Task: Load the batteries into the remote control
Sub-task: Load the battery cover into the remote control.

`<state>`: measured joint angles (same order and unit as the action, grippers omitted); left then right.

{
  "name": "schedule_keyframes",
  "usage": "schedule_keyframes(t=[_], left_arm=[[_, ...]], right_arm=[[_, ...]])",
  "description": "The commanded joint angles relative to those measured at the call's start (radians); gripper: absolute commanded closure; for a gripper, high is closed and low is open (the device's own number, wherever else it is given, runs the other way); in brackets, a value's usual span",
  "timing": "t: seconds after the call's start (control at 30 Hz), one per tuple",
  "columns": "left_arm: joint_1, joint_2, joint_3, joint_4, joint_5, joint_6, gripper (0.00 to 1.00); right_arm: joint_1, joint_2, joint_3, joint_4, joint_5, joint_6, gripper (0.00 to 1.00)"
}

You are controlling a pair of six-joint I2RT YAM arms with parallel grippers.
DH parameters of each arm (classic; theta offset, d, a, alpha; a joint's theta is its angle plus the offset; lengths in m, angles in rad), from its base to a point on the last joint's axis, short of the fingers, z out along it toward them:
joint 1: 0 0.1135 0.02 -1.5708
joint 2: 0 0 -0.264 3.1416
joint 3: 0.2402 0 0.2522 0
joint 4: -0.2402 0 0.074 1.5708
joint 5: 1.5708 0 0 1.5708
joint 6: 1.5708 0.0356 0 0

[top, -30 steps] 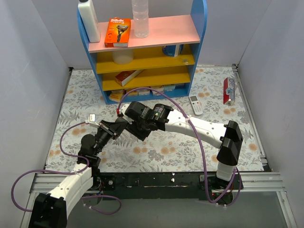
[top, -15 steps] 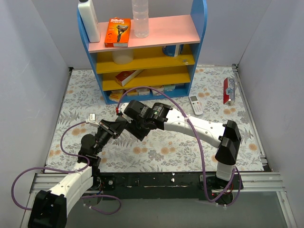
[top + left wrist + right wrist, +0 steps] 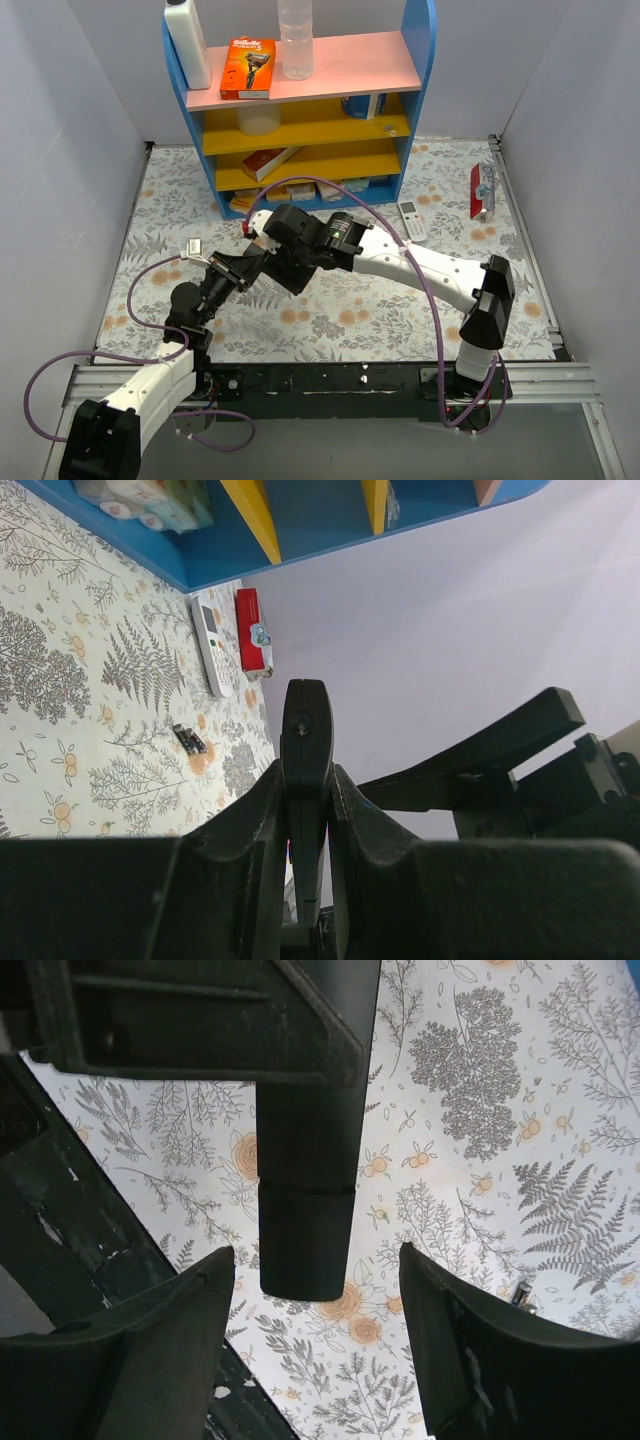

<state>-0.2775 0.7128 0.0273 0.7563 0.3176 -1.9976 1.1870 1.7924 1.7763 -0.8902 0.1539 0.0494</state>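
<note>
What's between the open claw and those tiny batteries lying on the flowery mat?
The slim black remote, clamped in the shut left gripper, hangs between the right gripper's open fingers. The batteries lie on the mat off to the side; nothing else visibly blocks them.

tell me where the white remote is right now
In the top view the white remote lies on the table right of centre, just off the right foot of the blue shelf, with the red packet further right.

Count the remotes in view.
2: white remote on the table by the shelf; black remote clamped in the left claw. Others may be hidden.
</note>
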Motion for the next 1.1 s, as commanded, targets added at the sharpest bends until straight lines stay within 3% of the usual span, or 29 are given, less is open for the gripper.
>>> schedule_keyframes(t=[0.0, 0.17, 0.3, 0.53, 1.07], left_arm=[[-0.003, -0.012, -0.141, 0.009, 0.006, -0.193, 1.00], [-0.003, -0.029, -0.116, -0.028, 0.029, -0.190, 1.00], [-0.003, -0.026, -0.087, -0.066, 0.060, -0.190, 1.00], [-0.003, -0.013, -0.041, -0.104, 0.113, -0.190, 1.00], [-0.003, -0.030, 0.036, -0.173, 0.167, -0.188, 1.00]], right_arm=[[0.002, -0.140, -0.041, 0.091, -0.049, -0.129, 0.26], [0.003, -0.322, -0.248, 0.216, -0.195, -0.334, 0.27], [0.005, -0.464, -0.432, 0.324, -0.321, -0.592, 0.30], [0.003, -0.542, -0.554, 0.381, -0.392, -0.785, 0.34], [0.010, -0.416, -0.552, 0.359, -0.401, -0.862, 0.37]])
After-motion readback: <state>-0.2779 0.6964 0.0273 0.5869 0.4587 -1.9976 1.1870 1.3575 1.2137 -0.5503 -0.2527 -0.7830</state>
